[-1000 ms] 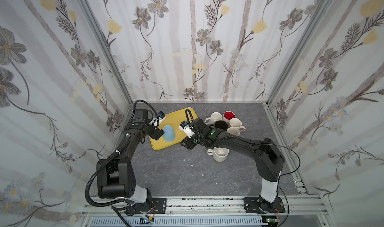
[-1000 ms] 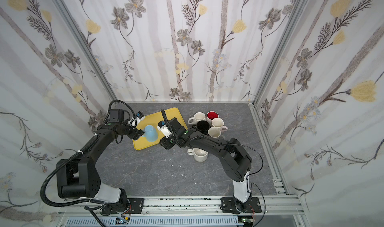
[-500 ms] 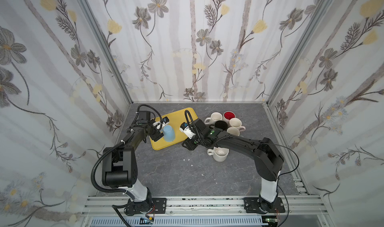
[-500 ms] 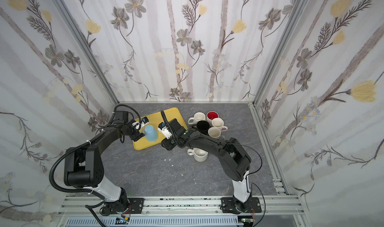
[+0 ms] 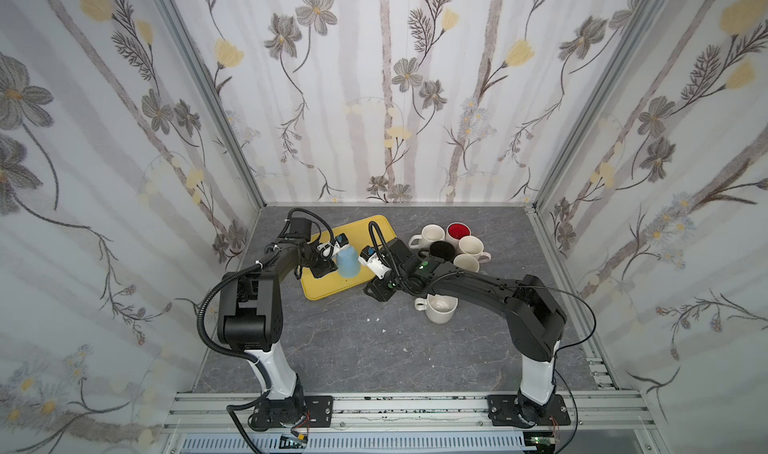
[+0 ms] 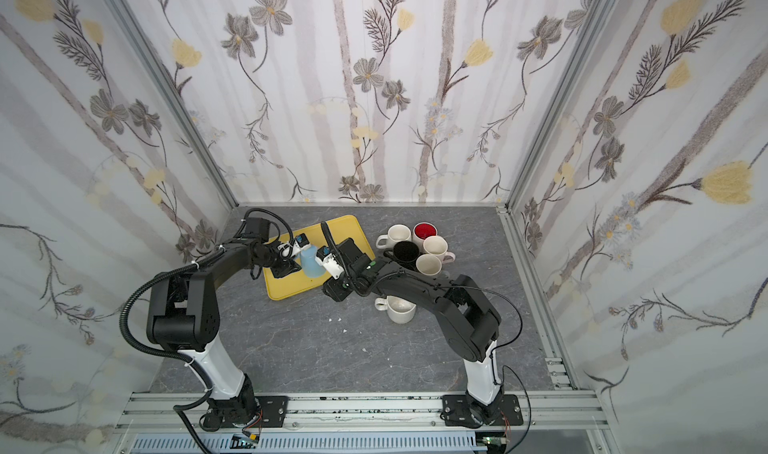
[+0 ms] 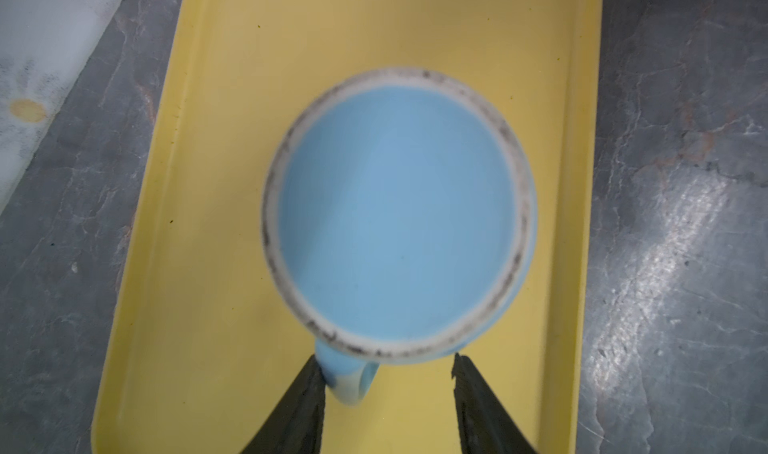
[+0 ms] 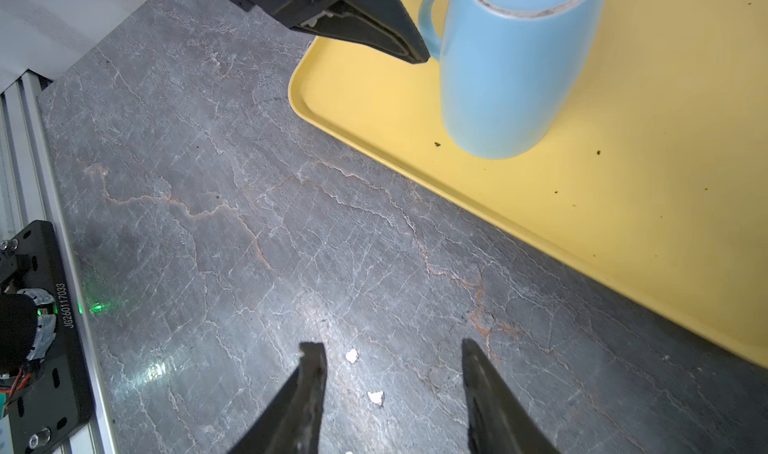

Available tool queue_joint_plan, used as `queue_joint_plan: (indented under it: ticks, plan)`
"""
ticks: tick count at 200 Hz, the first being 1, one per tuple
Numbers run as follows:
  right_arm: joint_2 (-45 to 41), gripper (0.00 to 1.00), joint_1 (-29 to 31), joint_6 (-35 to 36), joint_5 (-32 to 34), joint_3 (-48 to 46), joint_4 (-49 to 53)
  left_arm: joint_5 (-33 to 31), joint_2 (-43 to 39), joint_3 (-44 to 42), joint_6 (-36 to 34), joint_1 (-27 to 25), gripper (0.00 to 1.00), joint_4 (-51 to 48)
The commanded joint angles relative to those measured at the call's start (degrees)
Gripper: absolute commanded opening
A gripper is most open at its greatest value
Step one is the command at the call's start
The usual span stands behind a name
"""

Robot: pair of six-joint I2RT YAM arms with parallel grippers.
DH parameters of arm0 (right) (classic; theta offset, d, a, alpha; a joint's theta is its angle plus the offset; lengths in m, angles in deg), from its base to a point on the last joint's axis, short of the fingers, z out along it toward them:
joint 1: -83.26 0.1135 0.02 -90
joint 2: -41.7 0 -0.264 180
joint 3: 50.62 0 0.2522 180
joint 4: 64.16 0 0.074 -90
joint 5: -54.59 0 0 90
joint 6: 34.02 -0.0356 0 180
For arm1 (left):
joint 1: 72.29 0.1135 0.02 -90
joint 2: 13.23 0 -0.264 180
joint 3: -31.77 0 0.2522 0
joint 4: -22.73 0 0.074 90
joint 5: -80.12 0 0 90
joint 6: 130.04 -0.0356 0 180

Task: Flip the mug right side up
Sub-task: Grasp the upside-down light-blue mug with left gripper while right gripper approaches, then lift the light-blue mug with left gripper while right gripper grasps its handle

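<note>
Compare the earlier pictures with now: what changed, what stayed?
The left claw pushed forward to the blue mug and narrowed around its handle, not yet clamped. The mug, upside down on the yellow tray, the right claw and the other mugs stayed put.

Yellow tray (image 5: pixel 328 290), clustered mugs (image 5: pixel 442 248) (red mug (image 5: pixel 458 230) among them), lone cream mug (image 5: pixel 441 307)

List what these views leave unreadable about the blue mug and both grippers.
- Opening of the blue mug: face down on the yellow tray, unseen everywhere.
- Its base: blurred in the left wrist view, cut by the right wrist view's edge.
- Hold of the left gripper on the handle: one finger touches; clamping unclear.
- Fingertips of the right gripper: too dark and small in both top views.
</note>
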Motion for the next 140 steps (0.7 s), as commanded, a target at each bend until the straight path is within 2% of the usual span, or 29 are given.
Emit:
queue_joint_plan:
  ticks: [1,19,56,99,140]
  plan:
    - [0.48,0.52,-0.09,0.60,-0.26,0.38,0.14,2.23,-0.85,-0.82,1.45,-1.23,0.39,-1.04]
    - [0.56,0.52,-0.20,0.62,-0.26,0.38,0.03,1.63,-1.27,-1.52,3.68,-2.53,0.32,-0.84]
    - [0.59,0.52,-0.24,0.58,-0.29,0.38,0.20,0.34,-1.55,-3.01,9.16,-3.91,0.32,1.04]
    - [0.42,0.52,-0.29,0.63,0.28,0.06,0.56,-0.90,0.22,-1.36,15.08,-4.70,0.42,3.06]
    - [0.03,0.52,-0.34,0.27,0.63,-0.87,0.56,-1.42,2.49,1.47,19.86,-5.59,0.40,2.86]
